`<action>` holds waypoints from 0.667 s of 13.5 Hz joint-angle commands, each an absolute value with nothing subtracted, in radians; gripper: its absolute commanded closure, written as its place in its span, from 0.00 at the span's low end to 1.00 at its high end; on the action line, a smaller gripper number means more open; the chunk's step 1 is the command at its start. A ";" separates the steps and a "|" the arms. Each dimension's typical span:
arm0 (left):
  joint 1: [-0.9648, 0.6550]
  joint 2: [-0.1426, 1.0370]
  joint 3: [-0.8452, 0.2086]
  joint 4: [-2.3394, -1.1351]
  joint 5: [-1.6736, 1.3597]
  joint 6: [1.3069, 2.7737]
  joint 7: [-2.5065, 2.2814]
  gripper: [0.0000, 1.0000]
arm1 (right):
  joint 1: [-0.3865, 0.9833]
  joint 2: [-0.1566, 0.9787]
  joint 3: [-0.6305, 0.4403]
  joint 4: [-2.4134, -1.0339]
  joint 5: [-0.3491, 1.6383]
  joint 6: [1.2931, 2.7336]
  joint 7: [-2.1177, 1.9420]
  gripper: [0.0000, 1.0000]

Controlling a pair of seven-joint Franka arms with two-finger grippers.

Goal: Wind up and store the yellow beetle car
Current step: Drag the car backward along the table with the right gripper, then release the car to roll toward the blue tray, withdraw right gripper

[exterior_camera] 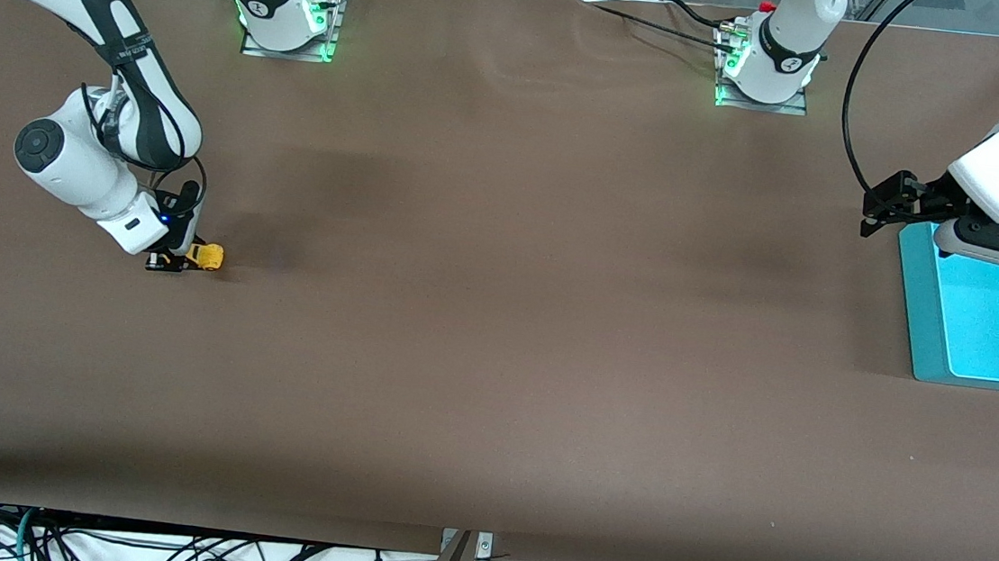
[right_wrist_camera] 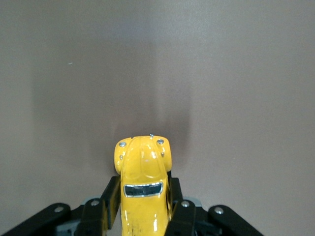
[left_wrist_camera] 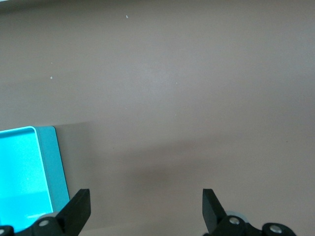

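- Yellow beetle car [right_wrist_camera: 142, 189] sits on the brown table [exterior_camera: 492, 361] at the right arm's end, well apart from the teal tray [exterior_camera: 985, 309] at the left arm's end.
- Your right gripper [exterior_camera: 180, 260] is clenched on the car's flanks, nose poking out past the fingers [right_wrist_camera: 109, 204]. Side grip looks chosen so the wheels stay on the mat, likely for a pull-back wind.
- Car appears level, wheels down; I can't tell if they press into the table.
- Your left gripper [left_wrist_camera: 146, 206] is released, jaws wide, nothing between them. It waits over the tray's edge, probably staged for storing.
- Winding looks all but done; storing needs the full table crossed.
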State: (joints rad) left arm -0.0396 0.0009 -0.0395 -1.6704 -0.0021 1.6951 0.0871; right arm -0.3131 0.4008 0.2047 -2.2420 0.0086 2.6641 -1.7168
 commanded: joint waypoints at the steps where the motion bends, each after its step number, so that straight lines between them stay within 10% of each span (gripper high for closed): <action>1: -0.044 0.015 -0.040 -1.637 0.012 1.672 0.094 0.00 | -0.325 0.439 0.228 -2.197 0.023 2.596 -1.738 0.00; 6: -0.044 0.015 -0.040 -1.637 0.011 1.672 0.087 0.00 | -0.324 0.414 0.264 -2.042 0.021 2.371 -1.724 0.00; 7: -0.044 0.015 -0.040 -1.637 0.012 1.672 0.087 0.00 | -0.322 0.129 0.290 -1.784 0.025 1.954 -1.493 0.00; 9: -0.044 0.015 -0.040 -1.637 0.012 1.672 0.087 0.00 | -0.321 0.072 0.290 -1.740 0.022 1.852 -1.335 0.00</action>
State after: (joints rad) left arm -0.0396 0.0010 -0.0399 -1.6699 -0.0021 1.6950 0.0870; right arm -0.3169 0.3102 0.2761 -1.8123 0.0058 2.1145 -1.4840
